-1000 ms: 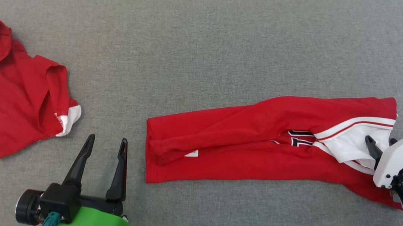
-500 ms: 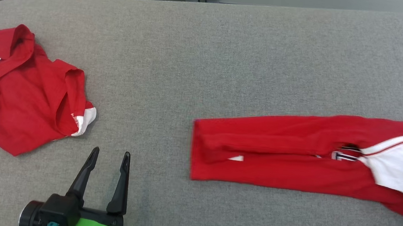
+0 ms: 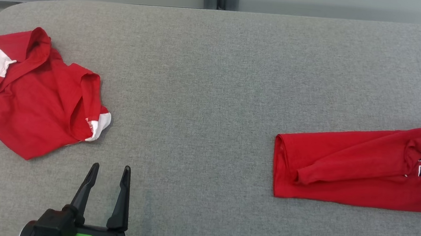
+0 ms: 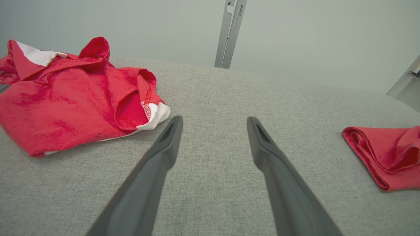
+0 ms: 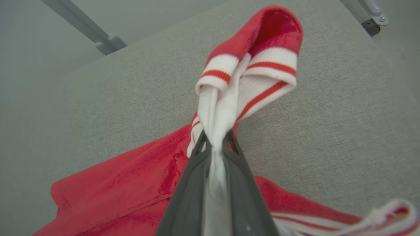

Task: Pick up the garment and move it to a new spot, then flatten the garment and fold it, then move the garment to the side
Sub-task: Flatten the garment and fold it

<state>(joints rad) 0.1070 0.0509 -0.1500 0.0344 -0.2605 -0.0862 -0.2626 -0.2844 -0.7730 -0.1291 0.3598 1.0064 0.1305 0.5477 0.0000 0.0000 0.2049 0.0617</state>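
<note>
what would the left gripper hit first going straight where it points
Probably bare grey tabletop; the left gripper aims just right of the white cuff of the crumpled red garment, though depth is unclear.

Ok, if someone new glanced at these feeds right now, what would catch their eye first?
First the folded red shirt at the right edge of the head view, its white striped sleeve pinched in the shut right gripper. Then the crumpled red shirt at the far left of the grey table, with the open left gripper empty beside it, not touching.
</note>
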